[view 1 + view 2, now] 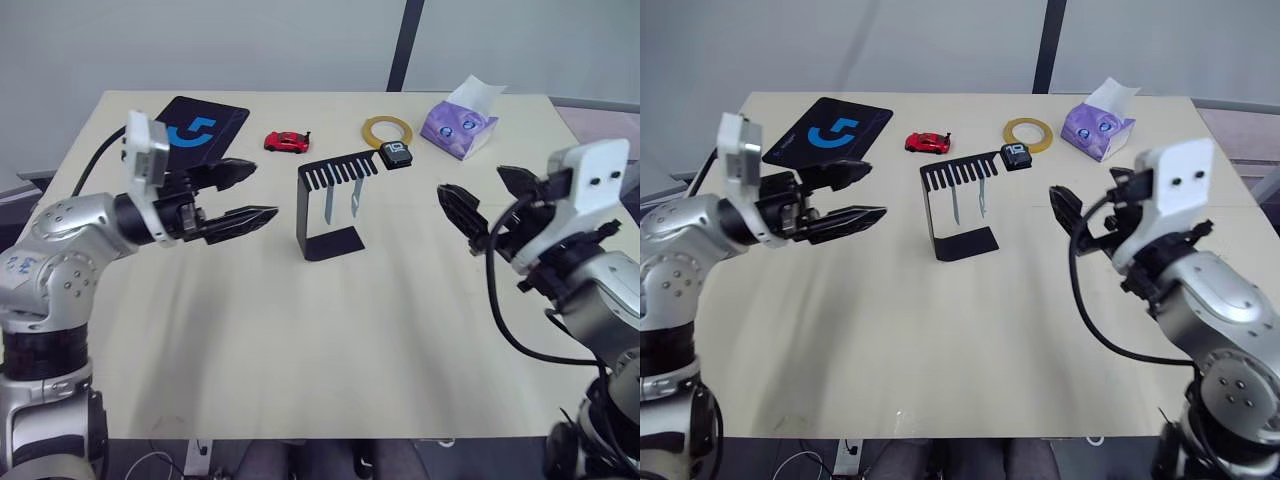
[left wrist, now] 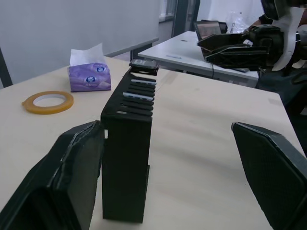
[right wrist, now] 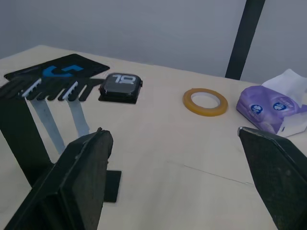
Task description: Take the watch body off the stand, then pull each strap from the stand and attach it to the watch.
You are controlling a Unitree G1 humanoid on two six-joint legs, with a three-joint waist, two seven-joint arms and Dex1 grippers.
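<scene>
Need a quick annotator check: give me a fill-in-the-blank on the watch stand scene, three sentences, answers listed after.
1. The watch body sits at the end of the stand's ____ bar.
2. The number of straps hanging from that bar is ____.
3. The left gripper and right gripper both have their fingers ____.

Missing words: top; two; open

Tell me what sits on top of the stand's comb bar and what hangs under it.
The watch body sits on the right end of the stand's comb bar. Two straps hang down from the teeth. How their top ends hook in is hidden by the bar.
</scene>
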